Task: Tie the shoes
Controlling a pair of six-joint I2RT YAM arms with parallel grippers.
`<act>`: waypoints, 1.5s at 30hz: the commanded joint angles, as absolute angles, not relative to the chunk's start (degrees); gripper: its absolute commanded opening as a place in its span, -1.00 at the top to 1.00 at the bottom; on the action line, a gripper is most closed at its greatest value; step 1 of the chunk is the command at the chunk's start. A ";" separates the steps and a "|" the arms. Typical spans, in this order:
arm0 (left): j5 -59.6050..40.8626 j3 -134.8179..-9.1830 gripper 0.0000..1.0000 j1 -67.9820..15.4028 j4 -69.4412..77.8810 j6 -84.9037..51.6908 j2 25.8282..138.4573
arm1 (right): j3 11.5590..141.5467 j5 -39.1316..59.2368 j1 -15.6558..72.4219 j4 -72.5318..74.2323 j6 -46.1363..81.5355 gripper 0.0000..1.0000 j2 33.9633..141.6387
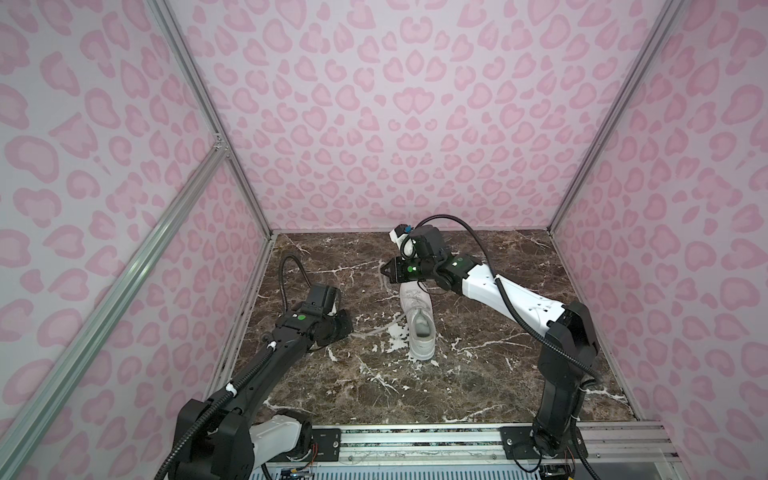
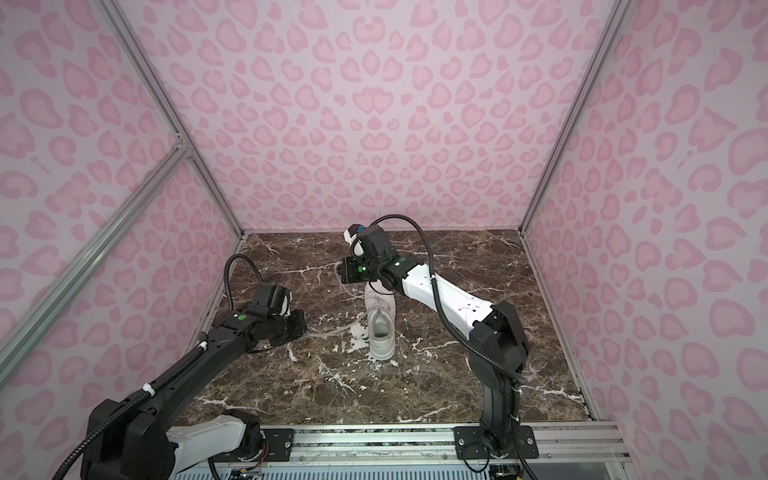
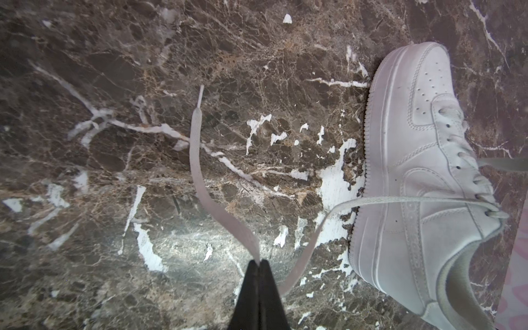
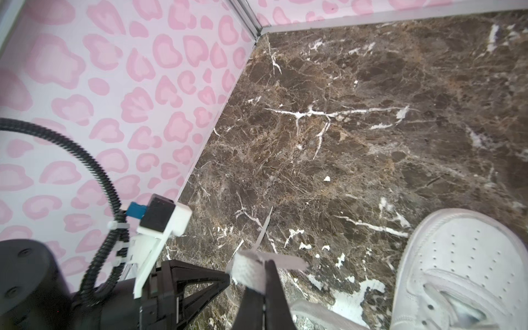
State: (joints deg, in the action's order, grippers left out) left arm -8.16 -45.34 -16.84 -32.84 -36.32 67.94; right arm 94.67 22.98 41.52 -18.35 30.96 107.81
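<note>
The white shoe (image 1: 420, 332) (image 2: 380, 332) stands on the marble floor in both top views, toe toward the back wall. My left gripper (image 3: 259, 261) (image 1: 345, 326) is low over the floor to the left of the shoe (image 3: 414, 185), shut on a flat white lace (image 3: 200, 177). That lace runs from the top eyelets across the shoe's side, and its free end trails on the floor. My right gripper (image 4: 264, 265) (image 1: 384, 270) hovers beside the shoe's toe (image 4: 457, 257), shut on the other lace (image 4: 248, 271), whose tip hangs past the fingers.
Pink-patterned walls (image 1: 374, 124) enclose the dark marble floor (image 1: 498, 353) on three sides, with aluminium frame posts in the corners. A metal rail (image 1: 415, 440) carrying both arm bases runs along the front. The left arm's wrist camera mount (image 4: 163, 220) sits close to my left gripper.
</note>
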 commanded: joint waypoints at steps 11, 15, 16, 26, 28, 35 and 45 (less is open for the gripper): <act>-8.33 -43.61 0.93 -16.82 -32.68 -37.31 66.39 | 98.84 23.66 42.51 -20.06 31.08 0.94 119.10; -8.17 -43.11 0.93 -16.79 -32.92 -37.42 65.75 | 101.03 23.86 42.49 -20.94 30.63 0.93 122.07; -8.03 -43.13 0.94 -16.83 -32.99 -37.44 65.66 | 101.68 23.83 42.47 -21.15 30.62 0.93 122.73; -8.02 -42.94 0.93 -16.79 -32.93 -37.36 66.46 | 105.55 21.21 40.93 -23.98 31.07 -0.23 124.94; -7.59 -43.24 0.93 -16.79 -33.45 -36.88 67.10 | 105.39 20.68 40.20 -24.84 30.60 -0.35 123.93; -4.94 -46.22 -0.15 -16.77 -37.04 -31.40 71.70 | 98.90 19.40 37.07 -25.60 27.70 -0.47 116.03; -0.09 -51.44 -0.50 -15.35 -43.31 -18.91 75.03 | 87.01 20.60 30.65 -25.14 25.44 -0.47 104.40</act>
